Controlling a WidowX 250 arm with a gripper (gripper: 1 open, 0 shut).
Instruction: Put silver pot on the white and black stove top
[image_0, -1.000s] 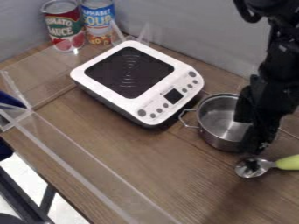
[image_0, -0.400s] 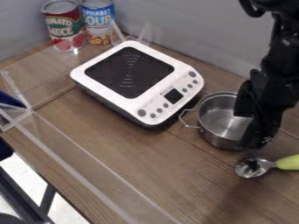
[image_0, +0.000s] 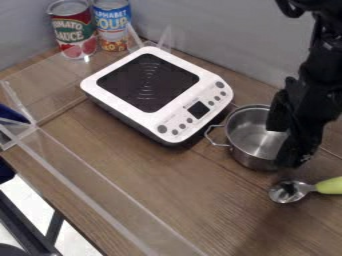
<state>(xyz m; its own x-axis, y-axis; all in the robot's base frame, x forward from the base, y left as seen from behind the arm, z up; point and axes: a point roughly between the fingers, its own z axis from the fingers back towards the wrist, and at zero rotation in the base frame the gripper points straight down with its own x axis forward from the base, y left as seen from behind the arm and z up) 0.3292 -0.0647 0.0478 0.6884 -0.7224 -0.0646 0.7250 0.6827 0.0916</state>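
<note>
The silver pot (image_0: 250, 141) stands on the wooden table just right of the white and black stove top (image_0: 155, 88), close to its front right corner. My gripper (image_0: 294, 138) points down over the pot's right side and is open. One dark finger (image_0: 279, 118) reaches inside the pot and the other (image_0: 311, 146) hangs outside its right rim. The pot's right rim and handle are hidden behind the gripper. The stove's black glass top is bare.
A metal spoon with a yellow-green handle (image_0: 305, 188) lies on the table just in front of the pot. Two tins (image_0: 91, 26) stand at the back left. A clear plastic wall (image_0: 40, 128) and a blue object (image_0: 11, 116) sit at the left edge.
</note>
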